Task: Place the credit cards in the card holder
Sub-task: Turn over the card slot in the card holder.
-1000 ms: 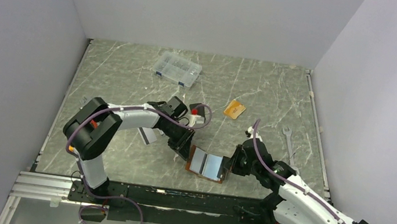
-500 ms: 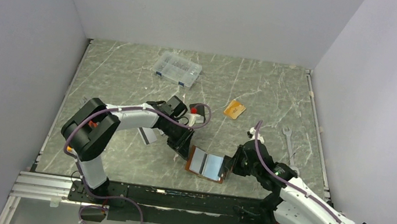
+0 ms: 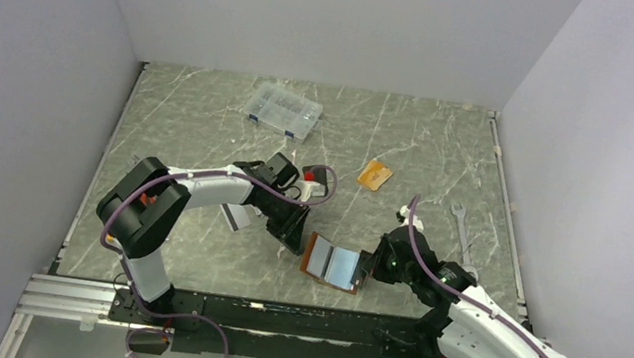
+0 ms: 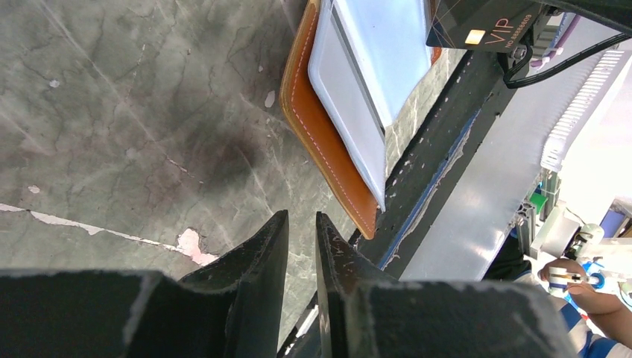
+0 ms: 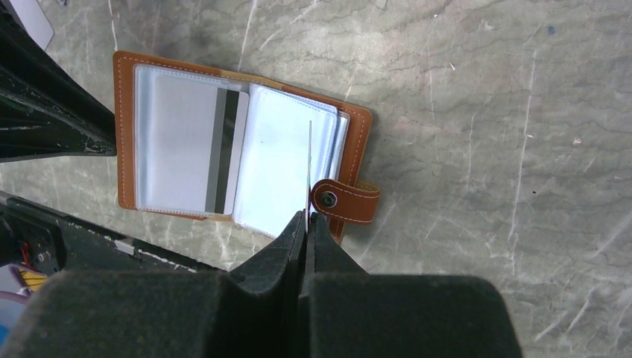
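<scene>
Close to the counter's (image 3: 208, 126) near edge, the card holder (image 3: 334, 264) lies open, sleeves up, between the two hands. Clenched in the right hand (image 5: 307, 224) is a credit card (image 5: 309, 168), seen from that wrist only as a thin edge-on line above the right-hand sleeves, beside the snap strap (image 5: 346, 201); whether it touches a sleeve I cannot tell. From the left wrist its dark face, with a gold chip and "VIP", is cut off by the frame top. At 9 o'clock of the holder, the left hand (image 4: 302, 220) has its fingers slightly parted with nothing between them. One grey striped card (image 5: 223, 153) sits in the left sleeve. Another grey card (image 3: 235, 216) is half hidden under the left arm. An orange card (image 3: 375, 175) lies at 1 o'clock of the holder, and a clear compartment box (image 3: 283, 111) at 11 o'clock, its contents too small to make out.
</scene>
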Robot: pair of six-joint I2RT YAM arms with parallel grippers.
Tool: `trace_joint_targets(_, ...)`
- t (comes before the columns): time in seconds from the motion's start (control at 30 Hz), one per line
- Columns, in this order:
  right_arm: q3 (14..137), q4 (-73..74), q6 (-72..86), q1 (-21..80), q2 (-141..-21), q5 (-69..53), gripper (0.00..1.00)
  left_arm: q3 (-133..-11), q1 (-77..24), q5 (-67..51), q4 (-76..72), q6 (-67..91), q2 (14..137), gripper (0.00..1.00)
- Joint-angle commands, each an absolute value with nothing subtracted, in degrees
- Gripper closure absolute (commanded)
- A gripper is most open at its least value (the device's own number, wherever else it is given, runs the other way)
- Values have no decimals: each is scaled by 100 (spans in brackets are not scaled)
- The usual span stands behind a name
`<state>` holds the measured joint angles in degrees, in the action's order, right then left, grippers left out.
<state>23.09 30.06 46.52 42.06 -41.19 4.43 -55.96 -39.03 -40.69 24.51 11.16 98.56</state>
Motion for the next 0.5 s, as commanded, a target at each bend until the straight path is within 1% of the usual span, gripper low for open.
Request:
trace_joint_targets(0.0, 2409, 3209, 4624, 4234, -3985, 582, 100, -5781, -3901, -4077, 2431, 967, 9645, 75)
trace_joint_targets(0.3, 2398, 3071, 4626, 4254, -3827, 393, 100, -5924, -3886, -4071, 2552, 903, 9628, 76)
trace_joint_targets(0.37, 2425, 3076, 4636, 4254, -3659, 340, 100, -6059, -3842, -4175, 2705, 879, 9666, 73)
trace_joint_targets(0.47, 2504, 3266, 4651, 4254, -3507, 414, 100, -6221, -3769, -4413, 2863, 847, 9758, 66)
